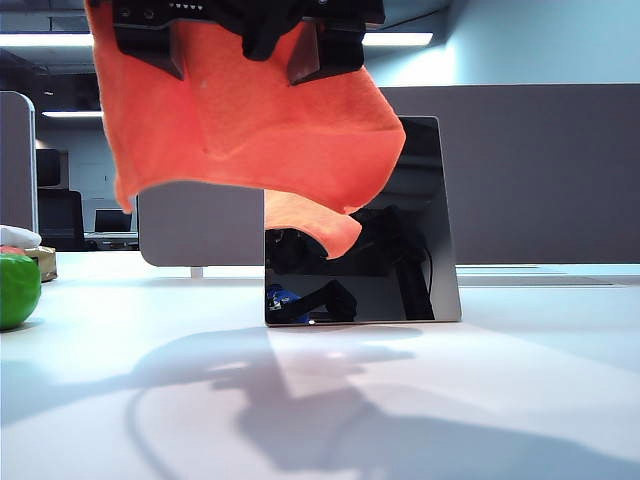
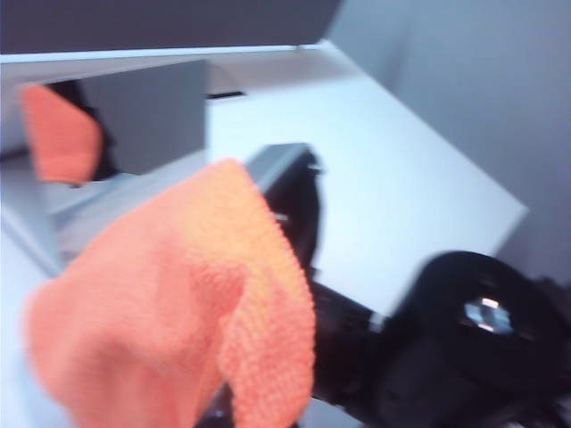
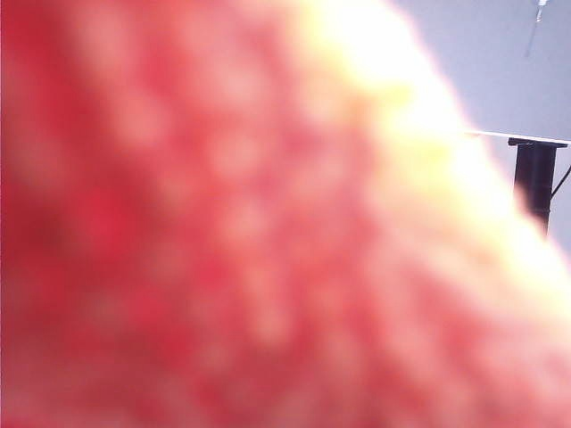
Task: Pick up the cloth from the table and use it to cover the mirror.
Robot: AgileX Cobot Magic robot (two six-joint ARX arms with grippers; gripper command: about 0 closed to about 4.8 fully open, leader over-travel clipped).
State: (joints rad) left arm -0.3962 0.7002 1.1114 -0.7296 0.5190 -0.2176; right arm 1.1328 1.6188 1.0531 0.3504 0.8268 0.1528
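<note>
The orange cloth [image 1: 250, 120] hangs in the air from the top of the exterior view, in front of the upper left part of the mirror [image 1: 400, 250]. The mirror stands upright on the white table [image 1: 520, 380] and reflects a corner of the cloth. My left gripper [image 2: 259, 412] is shut on the cloth [image 2: 169, 303], its jaws buried under the folds; the mirror [image 2: 147, 116] lies beyond it. My right gripper [image 1: 240, 65] is at the top edge, black fingers [image 1: 325, 55] wide apart against the cloth. The cloth [image 3: 223, 223] fills the right wrist view.
A green round object [image 1: 15, 290] and a small brown box [image 1: 42, 262] sit at the table's left edge. Grey partition panels [image 1: 540, 170] stand behind the mirror. The right arm's black wrist [image 2: 473, 339] is close beside the left gripper.
</note>
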